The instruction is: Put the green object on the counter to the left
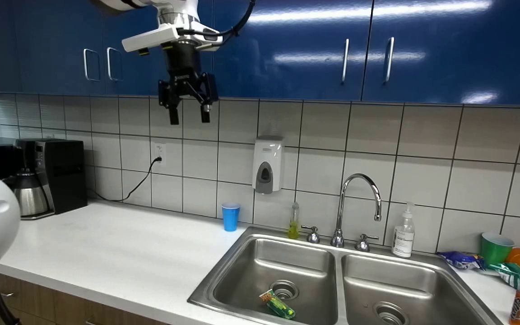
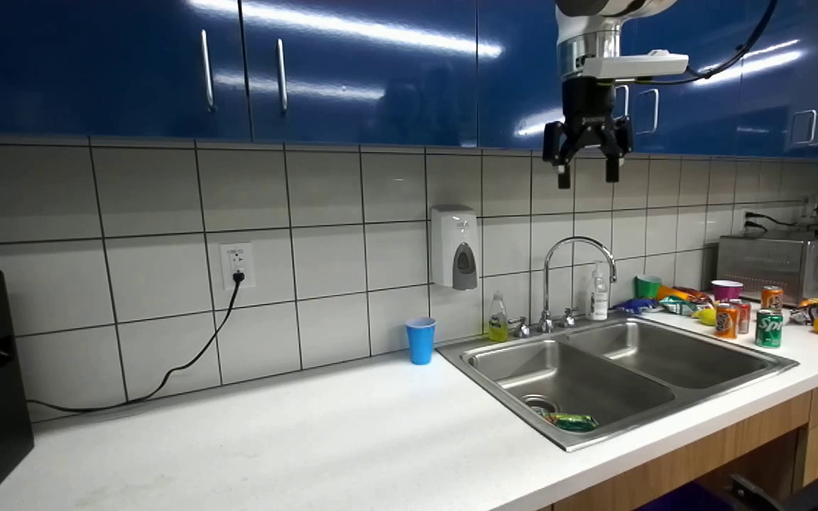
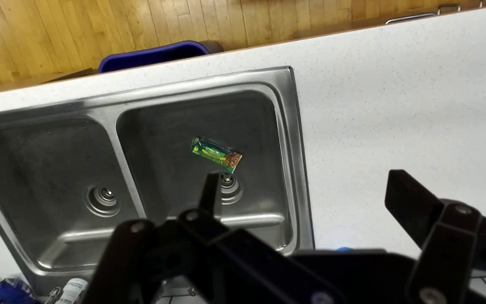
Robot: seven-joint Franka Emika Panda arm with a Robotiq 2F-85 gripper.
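– Blue cabinets (image 1: 296,49) are hung above the counter (image 1: 120,253); what is risked?
– The green packet (image 3: 216,155), seen in the sink basin (image 3: 234,116) nearer the cup (image 1: 230,218): if the 2 fingers (image 3: 411,202), spread wide, empty, are lowered askew, the basin may be hit, grip spoiled

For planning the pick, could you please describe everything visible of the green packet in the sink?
The green packet is an oblong, shiny, plastic-looking wrapper with yellow markings and a brown-patterned end. It lies flat, diagonally, on the bottom of the steel basin at left in both exterior views, brown end reaching the drain. Nothing grips it.
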